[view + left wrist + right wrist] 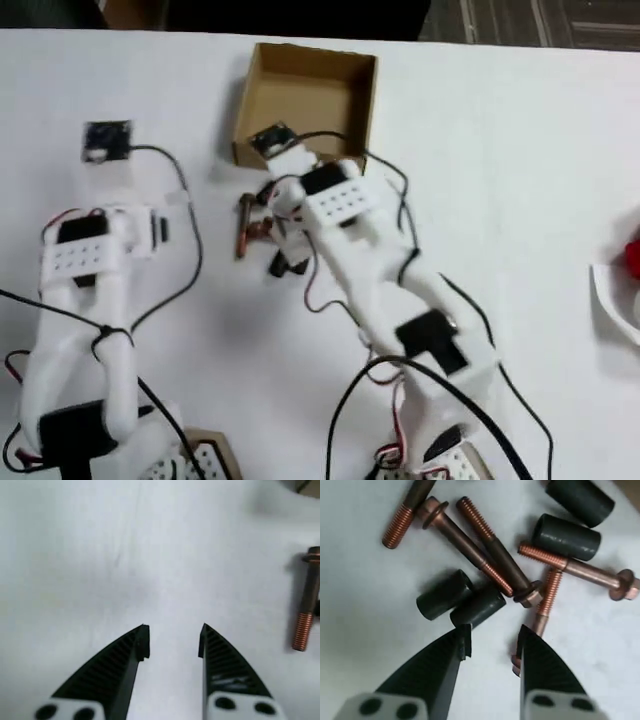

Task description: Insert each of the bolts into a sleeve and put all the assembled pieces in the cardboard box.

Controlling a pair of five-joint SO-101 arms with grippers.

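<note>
Copper bolts point(467, 545), matte black sleeves point(566, 536), brown cardboard box point(300, 100), white table point(520, 150), white arms point(75, 330), black ribbed right hand point(492, 639).

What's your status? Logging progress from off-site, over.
Left gripper open over bare table, one bolt beside. Right gripper open above loose bolts and sleeves, none visibly assembled. Cardboard box: nothing seen inside.

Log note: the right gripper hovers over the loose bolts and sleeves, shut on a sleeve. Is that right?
Not quite. The right gripper is open and holds nothing; its jaws stand apart. It does hover over the loose bolts and sleeves, as the right wrist view shows.
</note>
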